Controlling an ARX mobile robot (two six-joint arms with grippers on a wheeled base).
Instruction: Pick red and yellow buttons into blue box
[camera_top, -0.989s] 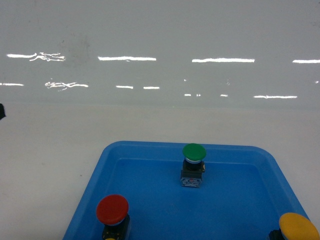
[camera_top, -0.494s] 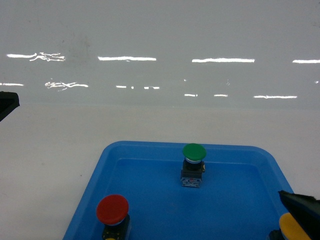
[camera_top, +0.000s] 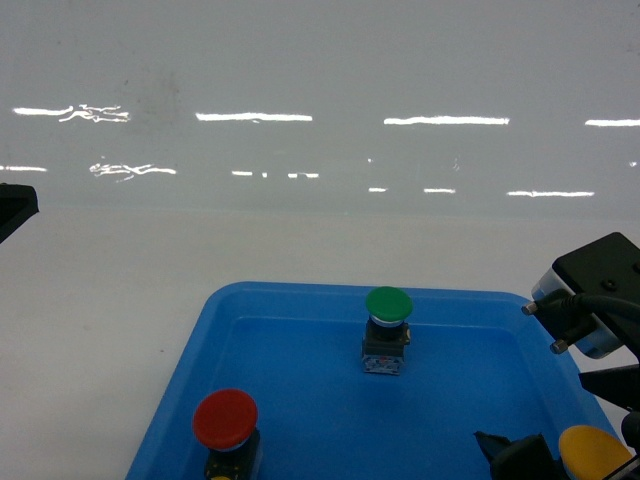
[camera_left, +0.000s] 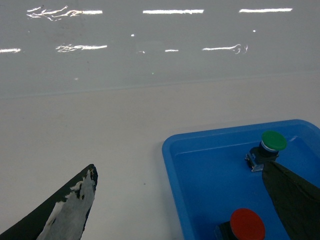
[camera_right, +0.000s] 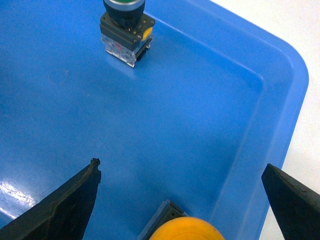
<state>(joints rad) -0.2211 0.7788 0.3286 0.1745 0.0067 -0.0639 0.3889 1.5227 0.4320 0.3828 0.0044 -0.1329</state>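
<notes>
No legible txt, labels, brands or nos. in any view. Only candidate: small pale sticker w/ reddish marks on the clear base of the green-capped button (camera_right: 124, 31), top center-left of the right wrist view; too blurred to read. Same button, center of head view and right side of left wrist view, shows no readable print either.
</notes>
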